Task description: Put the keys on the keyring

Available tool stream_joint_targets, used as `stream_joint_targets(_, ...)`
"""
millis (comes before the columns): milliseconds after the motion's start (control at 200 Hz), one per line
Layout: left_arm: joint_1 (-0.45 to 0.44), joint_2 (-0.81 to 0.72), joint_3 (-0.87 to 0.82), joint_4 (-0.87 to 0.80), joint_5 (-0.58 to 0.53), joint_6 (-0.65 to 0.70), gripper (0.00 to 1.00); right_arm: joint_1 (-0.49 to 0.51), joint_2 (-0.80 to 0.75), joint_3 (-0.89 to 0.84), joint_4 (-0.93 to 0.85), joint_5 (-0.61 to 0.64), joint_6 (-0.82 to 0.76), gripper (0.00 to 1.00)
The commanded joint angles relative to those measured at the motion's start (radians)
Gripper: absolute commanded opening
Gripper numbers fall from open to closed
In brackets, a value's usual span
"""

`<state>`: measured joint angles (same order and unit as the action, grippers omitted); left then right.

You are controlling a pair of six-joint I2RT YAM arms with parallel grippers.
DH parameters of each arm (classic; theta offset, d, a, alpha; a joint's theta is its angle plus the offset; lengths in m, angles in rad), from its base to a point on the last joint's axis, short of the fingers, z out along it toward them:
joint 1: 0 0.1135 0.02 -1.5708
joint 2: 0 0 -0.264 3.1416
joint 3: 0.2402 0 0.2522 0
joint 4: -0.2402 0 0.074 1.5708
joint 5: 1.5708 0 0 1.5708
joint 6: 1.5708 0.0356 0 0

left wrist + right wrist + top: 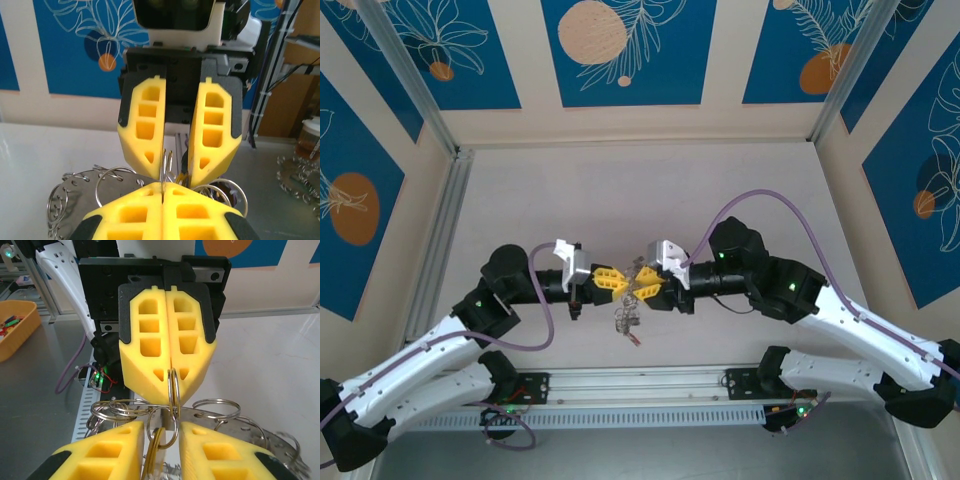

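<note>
I am working over the pale grey surface [620, 190]. Both my white-and-black arms are reaching inward from the sides, forearms lying nearly level and wrists pointing straight at each other, so the two grippers are meeting nose to nose near the middle. The large flat grey metal keyring [240, 427], its rim fringed with wire loops, is hanging between and just below them, clear of the surface. My left gripper [617, 280] is pressing its yellow fingers flat together on one small silvery split ring [173, 385] of that fringe, which is standing upright and edge-on to my right gripper [162, 432]. The right gripper's fingers are standing apart with a clear gap, so I am calling it open. In that gap a tiny key with a yellow tag [151, 452] is hanging just below the split ring, its long axis vertical; whether either pad is touching it I cannot tell. The coming move is turning on this: the key is sitting nearest my right gripper and the ring's plane is running in line with both wrists, so I am judging that threading needs a push along that shared axis while my left is bracing the ring
</note>
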<state>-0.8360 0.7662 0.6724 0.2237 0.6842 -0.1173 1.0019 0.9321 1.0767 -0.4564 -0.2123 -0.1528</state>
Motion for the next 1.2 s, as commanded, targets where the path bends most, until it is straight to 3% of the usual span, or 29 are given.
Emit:
stream_joint_targets(0,0.003,0.006,-0.021,0.224,0.061,-0.093,0.0,0.001,-0.015,-0.015,0.032,-0.027,0.012,0.24)
stream_joint_targets(365,0.006,0.044,-0.06,0.366,0.093,-0.16,0.0,-0.001,-0.031,-0.04,0.104,-0.07,0.013,0.23)
stream_joint_targets(495,0.013,0.05,-0.077,0.436,0.097,-0.193,0.0,-0.007,-0.024,-0.046,0.105,-0.07,0.023,0.12)
stream_joint_targets(615,0.015,0.057,-0.08,0.485,0.111,-0.217,0.0,-0.014,-0.018,-0.052,0.1,-0.078,0.035,0.1)
stream_joint_targets(930,0.017,0.072,-0.086,0.556,0.124,-0.25,0.0,-0.014,-0.053,-0.049,0.091,-0.06,0.041,0.3)
stream_joint_targets(1196,0.019,0.054,-0.089,0.496,0.115,-0.22,0.0,-0.014,-0.123,-0.053,0.119,0.045,0.047,0.31)
